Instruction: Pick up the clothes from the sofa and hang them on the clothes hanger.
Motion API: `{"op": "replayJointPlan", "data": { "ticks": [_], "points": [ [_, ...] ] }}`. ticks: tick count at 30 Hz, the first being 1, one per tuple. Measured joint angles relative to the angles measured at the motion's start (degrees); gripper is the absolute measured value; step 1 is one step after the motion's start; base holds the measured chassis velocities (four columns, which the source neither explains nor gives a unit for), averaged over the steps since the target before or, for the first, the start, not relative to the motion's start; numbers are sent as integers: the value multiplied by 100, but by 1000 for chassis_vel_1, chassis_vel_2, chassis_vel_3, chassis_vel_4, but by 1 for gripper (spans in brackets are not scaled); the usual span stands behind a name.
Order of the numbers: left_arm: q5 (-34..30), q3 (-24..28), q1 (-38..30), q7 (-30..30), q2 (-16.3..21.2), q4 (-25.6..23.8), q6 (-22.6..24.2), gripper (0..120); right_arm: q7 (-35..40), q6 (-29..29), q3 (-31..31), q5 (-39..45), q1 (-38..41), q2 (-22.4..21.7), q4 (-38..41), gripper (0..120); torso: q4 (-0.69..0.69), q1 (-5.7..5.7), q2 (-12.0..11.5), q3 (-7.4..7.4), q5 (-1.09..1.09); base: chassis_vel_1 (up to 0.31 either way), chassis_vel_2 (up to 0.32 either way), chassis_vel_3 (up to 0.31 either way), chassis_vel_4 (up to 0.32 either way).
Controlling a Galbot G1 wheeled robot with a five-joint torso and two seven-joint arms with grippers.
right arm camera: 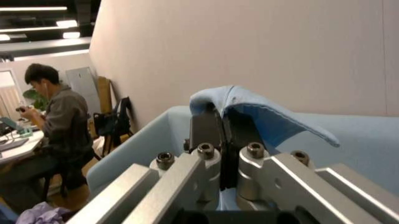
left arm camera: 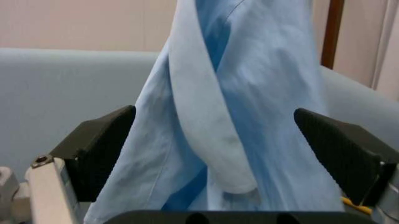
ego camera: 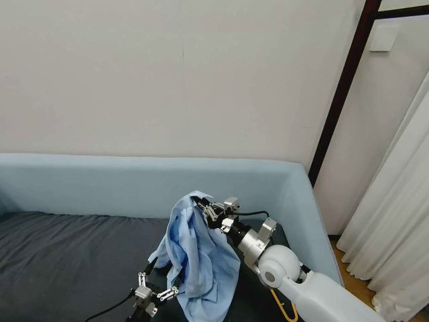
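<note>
**Pale-blue shirt hanging from robot's right end effector over sofa**

Soft, thin cloth is draping in long folds as one light-blue shirt (ego camera: 201, 258) is hanging above the sofa's (ego camera: 100, 184) dark grey seat (ego camera: 60, 248), near the sofa's right-hand corner. The right end effector (ego camera: 204, 211), bare metal with bolt heads and dark pads, is pinching a fold at the garment's top, its two fingers (right arm camera: 206, 133) pressed together on the fabric. A stitched edge is arching over them in the right wrist view.

Below and to the left, the left end effector (ego camera: 151, 293) is hovering just beside the shirt's lower edge. Its two black, wedge-shaped fingers (left arm camera: 93, 149) are spread wide, with a rolled band of cloth hanging ahead between them. Whether they are touching the cloth is hard to tell.

The sofa's smooth, pale-blue back and arm are curving round the seat under a plain wall. The shirt's hem and most of the left arm are cut off at the picture's lower edge.
</note>
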Motion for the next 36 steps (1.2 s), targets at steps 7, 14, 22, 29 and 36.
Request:
{"op": "replayJointPlan", "data": {
  "ticks": [7, 14, 22, 29, 36],
  "points": [
    [273, 91, -245, -113, -131, 489, -3, 100, -52, -29, 5, 18, 66, 11, -12, 0, 0, 0, 0, 0, 0, 0, 0, 0, 0],
    [486, 209, -366, -673, -288, 835, -83, 89, -49, -54, 57, 19, 81, 5, -7, 0, 0, 0, 0, 0, 0, 0, 0, 0, 0],
    [464, 259, -338, -818, -377, 868, -224, 60, -30, -74, 116, 9, 13, -29, 26, 0, 0, 0, 0, 0, 0, 0, 0, 0, 0],
    [382, 232, -285, -907, -345, 772, -284, 35, -19, -88, 148, -9, -76, -61, 70, 0, 0, -1, 0, -1, 0, 0, 0, 0, 0],
    [308, 132, -214, -926, -247, 673, -335, 11, -11, -101, 210, -13, -118, -86, 77, 0, 0, -1, 0, 0, 0, 0, 0, 0, 0]
  ]
}}
